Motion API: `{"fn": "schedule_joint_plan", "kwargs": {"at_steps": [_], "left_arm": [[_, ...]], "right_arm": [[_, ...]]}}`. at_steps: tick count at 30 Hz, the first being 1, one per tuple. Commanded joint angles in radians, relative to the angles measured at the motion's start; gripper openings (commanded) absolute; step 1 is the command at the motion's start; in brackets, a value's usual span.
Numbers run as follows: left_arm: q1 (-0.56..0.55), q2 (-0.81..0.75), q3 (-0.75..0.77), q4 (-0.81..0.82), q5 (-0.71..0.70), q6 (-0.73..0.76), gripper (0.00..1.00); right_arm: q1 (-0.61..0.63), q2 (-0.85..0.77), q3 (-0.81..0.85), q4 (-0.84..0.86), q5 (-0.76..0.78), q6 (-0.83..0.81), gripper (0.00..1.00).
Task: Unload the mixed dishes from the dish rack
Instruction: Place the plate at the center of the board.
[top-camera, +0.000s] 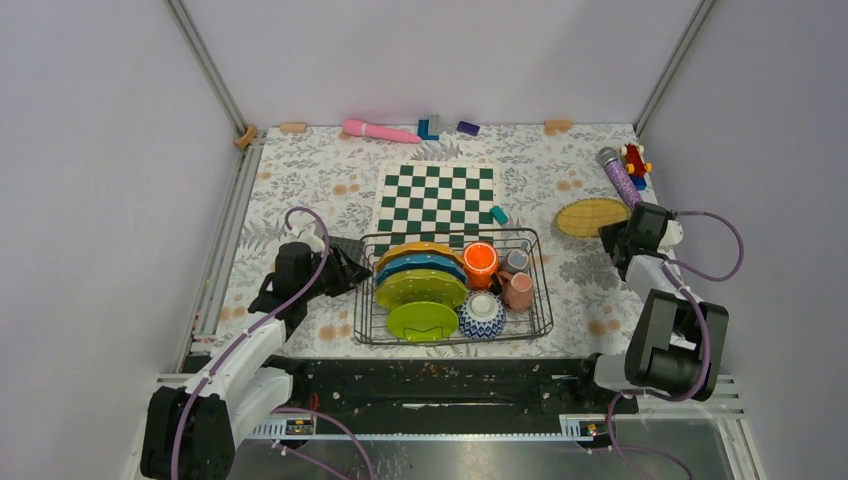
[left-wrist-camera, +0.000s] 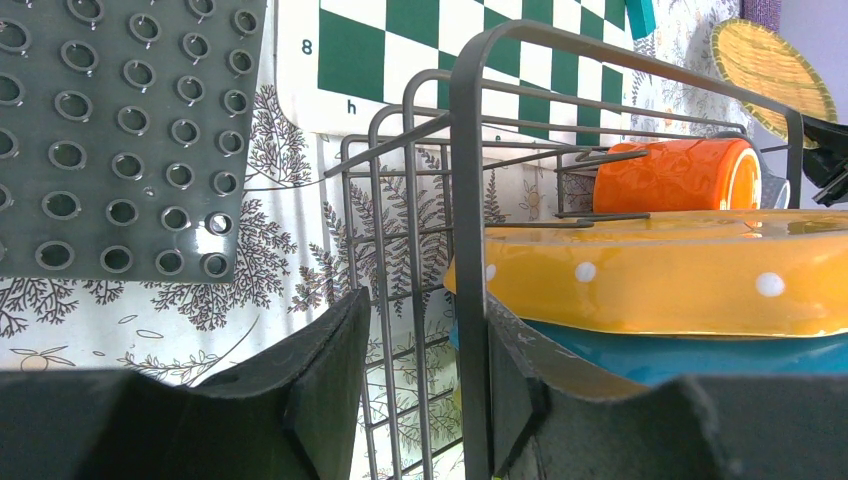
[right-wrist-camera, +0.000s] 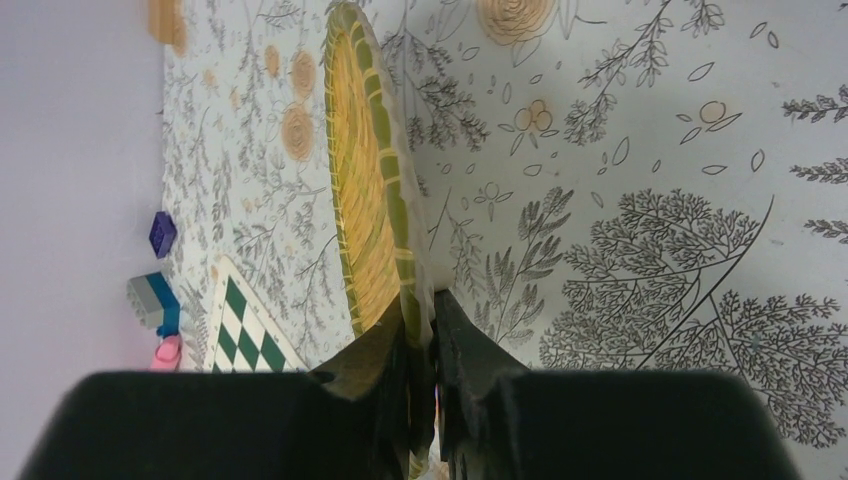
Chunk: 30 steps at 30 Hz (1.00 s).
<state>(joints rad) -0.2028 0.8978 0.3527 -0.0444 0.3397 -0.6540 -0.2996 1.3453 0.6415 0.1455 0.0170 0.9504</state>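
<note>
The left gripper (left-wrist-camera: 428, 320) is at the left end of the dish rack (top-camera: 455, 330). Its fingers (left-wrist-camera: 330, 370) are partly apart and straddle the end rim wire. The wire runs close along one finger and a gap shows on the other side, so nothing is clamped.

Inside the rack, nearest the arms, a lime green plate (top-camera: 425, 320) lies low beside the blue-and-white patterned bowl (top-camera: 482, 315). Behind them a second lime plate (top-camera: 420, 290), a teal plate (left-wrist-camera: 620, 355) and a yellow-orange plate with white dots (left-wrist-camera: 650, 280) stand in a row. The pink mug (top-camera: 518, 290), the small grey cup (top-camera: 516, 261) and the orange cup (left-wrist-camera: 680, 175) are on the right side.

Just outside the rack by the left gripper lies a dark grey mat with round holes (left-wrist-camera: 120, 130). The green-and-white chessboard (top-camera: 435, 200) lies beyond it.

To the right of the rack, the right gripper (right-wrist-camera: 422, 330) has its fingers (right-wrist-camera: 470, 370) pinched narrowly on the green-edged rim of a yellow woven plate (right-wrist-camera: 365, 200). The plate is out over the floral tablecloth (right-wrist-camera: 650, 200), well apart from the rack. I cannot tell whether it rests on the cloth.
</note>
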Motion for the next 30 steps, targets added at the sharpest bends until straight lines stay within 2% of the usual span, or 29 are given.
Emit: {"fn": "schedule_joint_plan", "kwargs": {"at_steps": [1, 11, 17, 25, 30], "left_arm": [[0.005, -0.008, -0.001, -0.009, -0.017, 0.034, 0.42], [0.005, -0.005, 0.002, -0.017, -0.03, 0.034, 0.42], [0.005, -0.01, 0.0, -0.018, -0.028, 0.036, 0.42], [0.005, -0.008, 0.003, -0.026, -0.037, 0.038, 0.42], [0.005, -0.008, 0.003, -0.03, -0.039, 0.037, 0.42]], "right_arm": [[-0.003, 0.038, 0.017, 0.118, 0.055, 0.041, 0.07], [-0.003, 0.097, -0.003, 0.146, 0.05, 0.045, 0.22], [-0.003, 0.108, -0.009, 0.132, 0.045, 0.041, 0.36], [-0.003, 0.125, -0.009, 0.101, 0.023, 0.044, 0.46], [-0.002, 0.106, 0.006, 0.025, 0.054, 0.04, 0.62]]}}
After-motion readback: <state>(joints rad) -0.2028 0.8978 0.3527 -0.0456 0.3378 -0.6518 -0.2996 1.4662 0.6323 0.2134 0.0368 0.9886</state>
